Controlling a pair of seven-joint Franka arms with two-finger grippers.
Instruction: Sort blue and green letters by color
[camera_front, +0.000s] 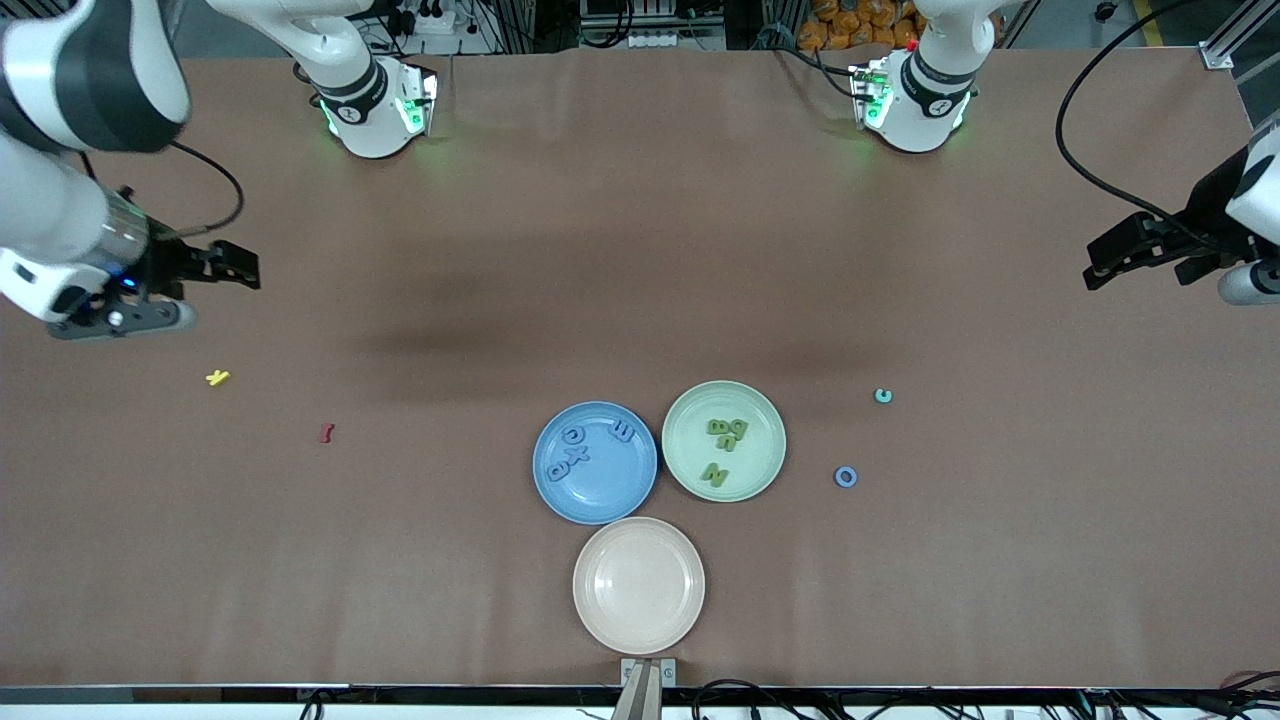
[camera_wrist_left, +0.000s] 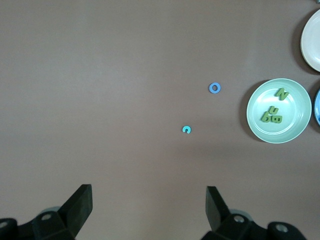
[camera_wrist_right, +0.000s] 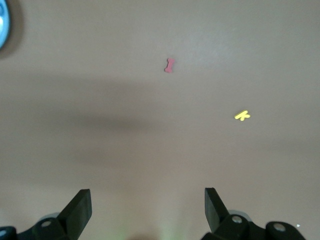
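Both grippers, left gripper (camera_front: 1100, 262) and right gripper (camera_front: 245, 268), hang wide open holding nothing (blue O (camera_front: 846, 477) sits off its blue plate (camera_front: 560, 500))

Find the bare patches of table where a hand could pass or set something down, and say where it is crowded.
Bare: the brown table from the arms' bases down to the blue plate and green plate; also either side of the empty beige plate. Crowded: the three plates cluster together, with a blue ring letter and teal letter beside the green plate.
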